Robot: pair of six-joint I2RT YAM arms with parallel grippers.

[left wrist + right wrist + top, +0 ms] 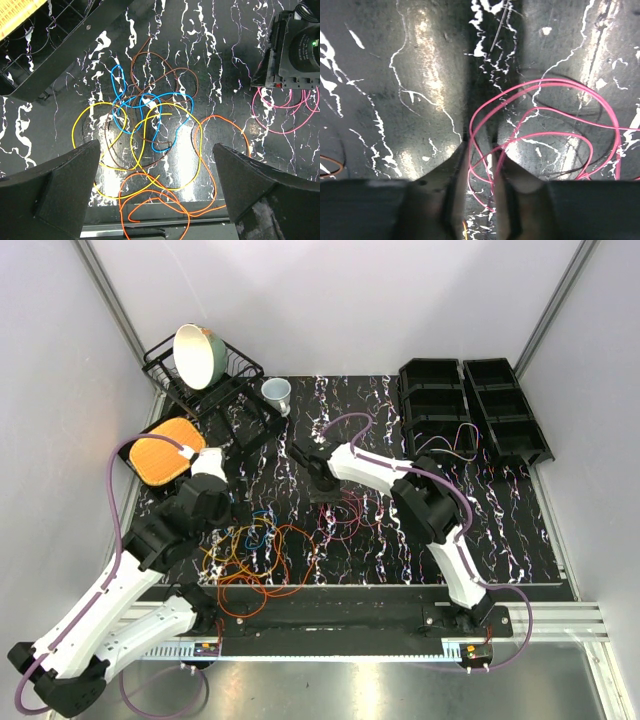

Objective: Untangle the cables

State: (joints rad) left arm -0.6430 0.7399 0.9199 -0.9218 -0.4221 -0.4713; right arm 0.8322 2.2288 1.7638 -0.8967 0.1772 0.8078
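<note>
The cables lie tangled on the black marbled table [500, 530], near its front edge: blue [150, 95], yellow [75, 125], orange [200, 130] and brown [150, 55] loops cross each other. My left gripper [156, 145] hangs above this pile [255, 550], wide open and holding nothing. A pink cable [555, 82] lies in loops just right of the pile [345, 515]. My right gripper [481, 145] is down on the table at its left end. Its jaws stand narrowly apart with pink strands running through the gap.
A dish rack [235, 390] with a tilted bowl [197, 355] stands at the back left, an orange pad [160, 452] beside it and a white cup [277, 393] nearby. Black bins [470, 405] sit at the back right with a thin loose wire [455, 440] in the left one.
</note>
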